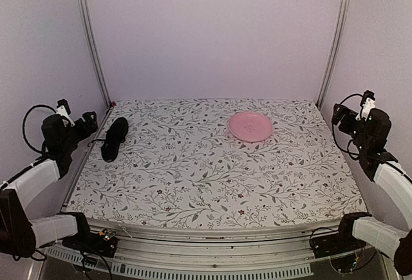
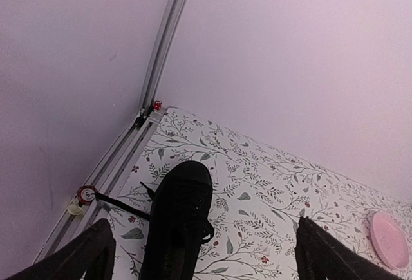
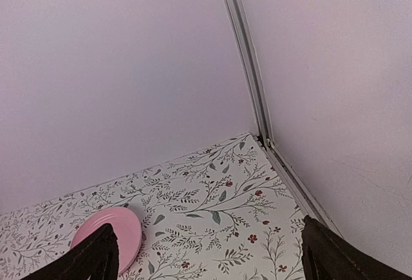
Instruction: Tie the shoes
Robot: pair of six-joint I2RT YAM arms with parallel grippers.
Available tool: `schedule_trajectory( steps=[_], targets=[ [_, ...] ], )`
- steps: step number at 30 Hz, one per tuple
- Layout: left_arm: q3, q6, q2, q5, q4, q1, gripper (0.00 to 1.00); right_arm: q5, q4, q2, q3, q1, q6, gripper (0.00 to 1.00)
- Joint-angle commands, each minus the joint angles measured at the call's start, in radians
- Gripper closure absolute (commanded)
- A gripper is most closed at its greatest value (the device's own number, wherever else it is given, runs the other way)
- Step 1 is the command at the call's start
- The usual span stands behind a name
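On the floral table [image 1: 212,183], the shoe [image 1: 114,138] lies near the left pincer [image 1: 88,121].

Pale lilac walls [image 1: 212,29] meet at silver corner posts [image 1: 90,35]; a floral-print tabletop [image 1: 212,177] fills the lower frame

One black shoe [image 1: 114,138], one pink plate [image 1: 250,126], one left hand [image 1: 87,121], one right hand [image 1: 340,117].

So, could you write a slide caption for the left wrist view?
Open left pincer frames a black shoe on the floral table, pink plate at far right.
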Motion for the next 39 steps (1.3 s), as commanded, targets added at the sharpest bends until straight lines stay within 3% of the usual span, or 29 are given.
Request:
schedule_trajectory(
  steps=[1, 11, 19, 26, 31, 39],
  targets=[
    [0.069, -0.040, -0.016, 0.024, -0.182, 0.004, 0.03, 0.013, -0.074, -0.017, 0.010, -0.001, 0.052, 0.01],
    [0.279, -0.024, 0.259, 0.215, -0.502, -0.025, 0.10, -0.214, -0.101, 0.037, 0.064, 0.000, 0.045, 0.01],
    [0.341, 0.005, 0.423, -0.068, -0.681, -0.217, 0.09, -0.300, -0.118, 0.075, 0.051, 0.000, 0.020, 0.01],
    [0.351, -0.023, 0.469, -0.110, -0.669, -0.224, 0.08, -0.317, -0.123, 0.084, 0.035, 0.000, -0.001, 0.01],
    [0.351, -0.007, 0.402, -0.193, -0.635, -0.236, 0.06, -0.316, -0.131, 0.081, 0.035, 0.000, -0.004, 0.01],
    [0.394, 0.045, 0.453, -0.215, -0.650, -0.156, 0.03, -0.320, -0.122, 0.095, 0.033, 0.000, 0.013, 0.01]
  ],
)
